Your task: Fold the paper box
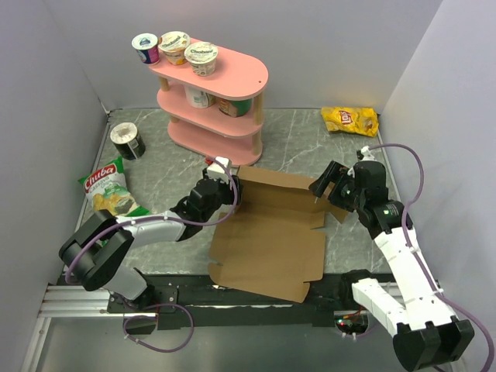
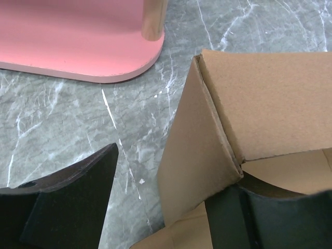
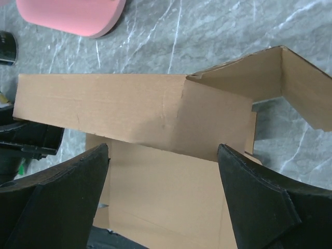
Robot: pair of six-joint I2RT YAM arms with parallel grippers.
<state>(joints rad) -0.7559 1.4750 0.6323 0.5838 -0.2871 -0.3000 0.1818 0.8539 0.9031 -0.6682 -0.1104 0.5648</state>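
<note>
Paper box (image 1: pixel 267 240): brown cardboard, matt, fibrous face; cut edges raw, slightly ragged.
Tabletop (image 1: pixel 302 139): grey marble pattern, white veins, smooth, low sheen.
Shelf (image 1: pixel 232 77): pink, smooth satin coat; post (image 2: pixel 153 18) pale, wood-like.
Left end effector (image 2: pixel 174 174): fingers (image 2: pixel 67 207) black, matt, fine-grained, plastic look.
Right end effector (image 3: pixel 163 155): fingers (image 3: pixel 57 197) same black matt finish.
Yellow chip bag (image 1: pixel 350 119), green chip bag (image 1: pixel 108 192): glossy crinkled film.
Right arm link (image 1: pixel 403 256): white, smooth, hard shell, slight gloss.

Top camera looks down from behind; both wrist cameras closely face the paper box (image 1: pixel 271 240).
</note>
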